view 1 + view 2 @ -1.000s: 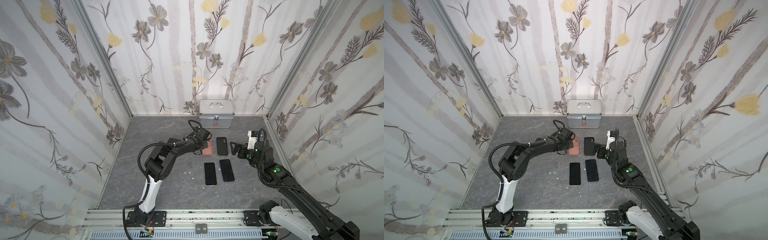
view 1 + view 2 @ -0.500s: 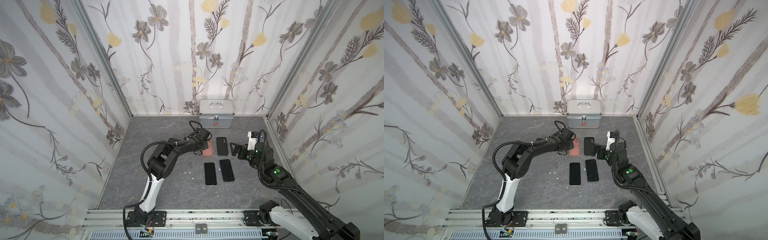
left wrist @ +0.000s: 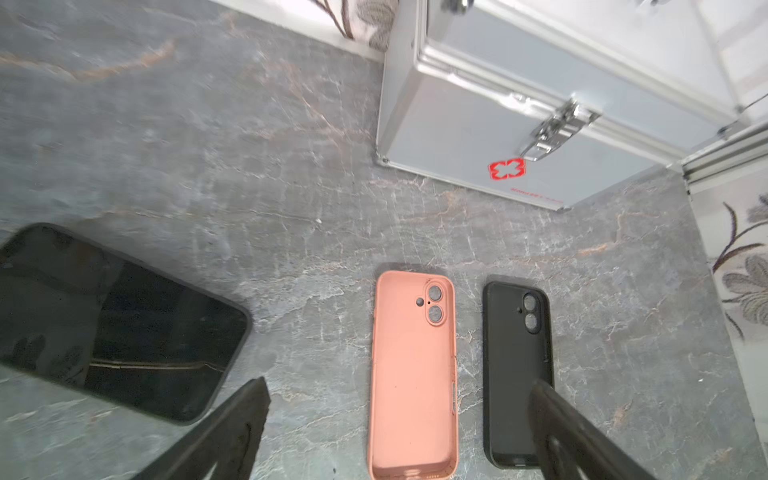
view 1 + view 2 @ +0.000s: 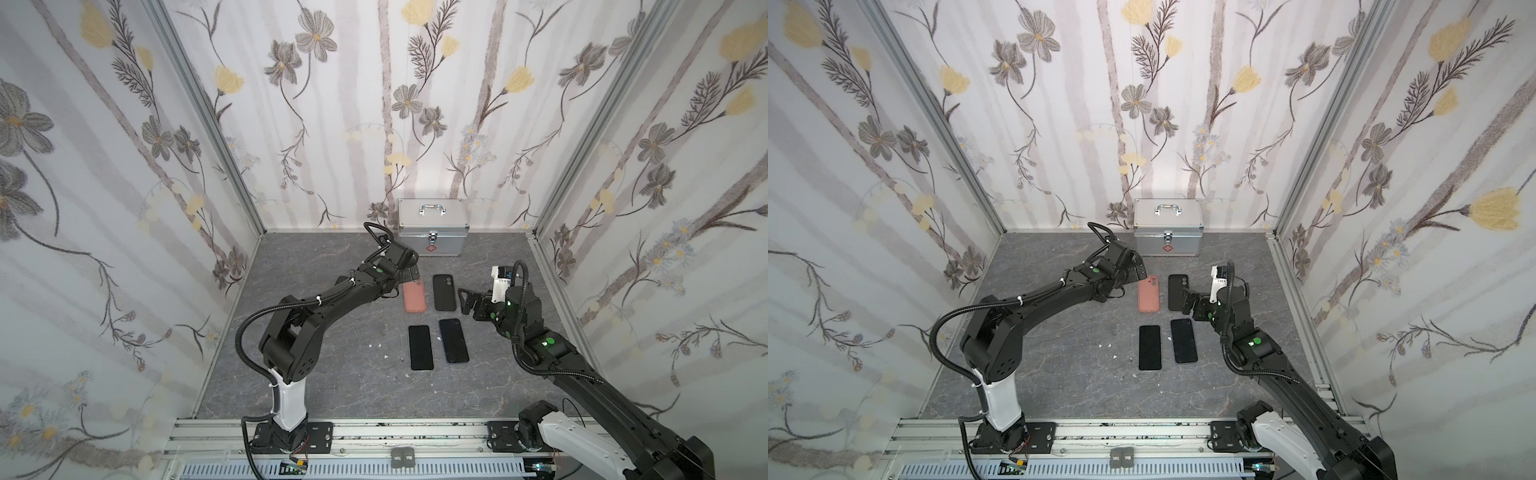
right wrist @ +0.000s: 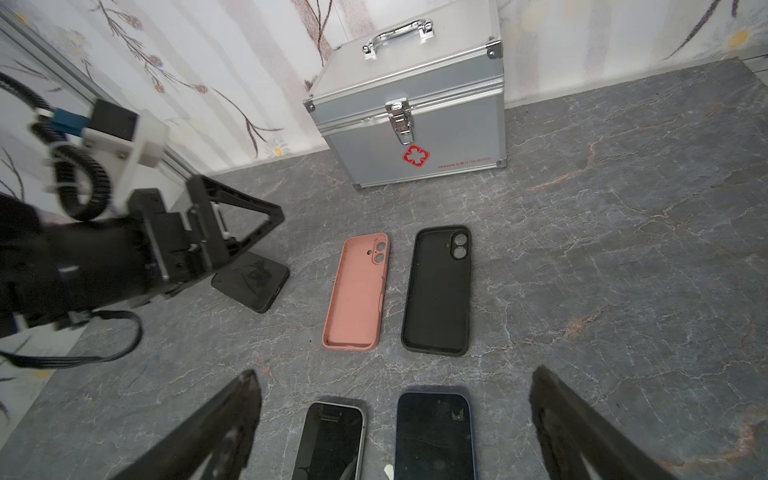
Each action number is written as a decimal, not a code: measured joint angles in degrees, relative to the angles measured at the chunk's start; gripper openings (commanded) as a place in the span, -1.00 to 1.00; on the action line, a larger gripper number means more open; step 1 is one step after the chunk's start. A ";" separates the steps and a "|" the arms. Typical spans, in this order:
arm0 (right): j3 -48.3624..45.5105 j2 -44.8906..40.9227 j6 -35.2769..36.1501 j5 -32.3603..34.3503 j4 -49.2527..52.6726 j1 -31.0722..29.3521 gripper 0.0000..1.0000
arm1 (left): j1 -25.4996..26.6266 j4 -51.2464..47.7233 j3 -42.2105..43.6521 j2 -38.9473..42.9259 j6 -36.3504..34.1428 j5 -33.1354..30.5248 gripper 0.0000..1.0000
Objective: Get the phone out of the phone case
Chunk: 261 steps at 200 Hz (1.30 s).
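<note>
left arm: rises from the front rail left of the middle, folds at the elbow, then runs long and low toward the back middle of the tabletop, with the wrist near the front left corner of the metal box
left gripper: fingers spread wide with nothing between them, hanging low over the back end of the pink case
dark phone: flat on the tabletop, glossy face up, with a thick black rim that looks like a case; it lies just left of the pink case's back end, apart from it and right under the left forearm; cannot tell whether they touch; in both top views the arm hides it
right arm: comes up from the front right corner and leans in toward the middle, wrist turned so the gripper points left
right gripper: fingers spread wide and empty, just beside the right edge of the black case
pink case: empty, hollow side up, in the middle of the tabletop toward the back
black case: empty, hollow side up, just right of the pink case, not touching it
2 bare phones: black phone and dark blue phone, screens up, side by side, nearer the front edge than the 2 cases
metal box: shut, latch down, at the middle of the back edge
</note>
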<state>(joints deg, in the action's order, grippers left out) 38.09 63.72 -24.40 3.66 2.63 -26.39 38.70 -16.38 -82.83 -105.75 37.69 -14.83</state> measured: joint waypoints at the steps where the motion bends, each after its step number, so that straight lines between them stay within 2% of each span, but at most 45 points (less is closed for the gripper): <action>1: 0.15 0.33 0.11 -0.04 -0.09 -0.15 0.99 | -0.04 -0.09 0.24 0.33 -0.20 -0.15 1.00; 55: 9.33 17.14 4.39 -0.48 -3.61 -8.04 0.99 | -2.80 -2.71 11.39 10.32 -0.94 -0.57 1.00; 127: 28.33 43.87 8.24 -7.56 -5.64 -13.18 0.99 | -7.58 -3.61 25.07 24.20 -0.55 -0.94 1.00; 165: 41.83 56.89 10.23 -11.91 -2.54 -13.81 0.99 | -14.71 -3.65 31.26 33.27 -0.52 0.13 1.00; 213: 59.04 70.42 11.45 -15.87 4.74 -14.38 0.99 | -24.48 -3.08 36.96 41.42 0.09 6.43 1.00; 261: 71.19 79.76 11.45 -18.47 11.41 -14.43 0.99 | -29.55 -2.03 40.76 45.29 0.46 12.79 1.00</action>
<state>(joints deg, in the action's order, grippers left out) 109.27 143.48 -12.95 -14.81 14.04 -40.82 9.15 -18.41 -42.06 -60.47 38.15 -2.04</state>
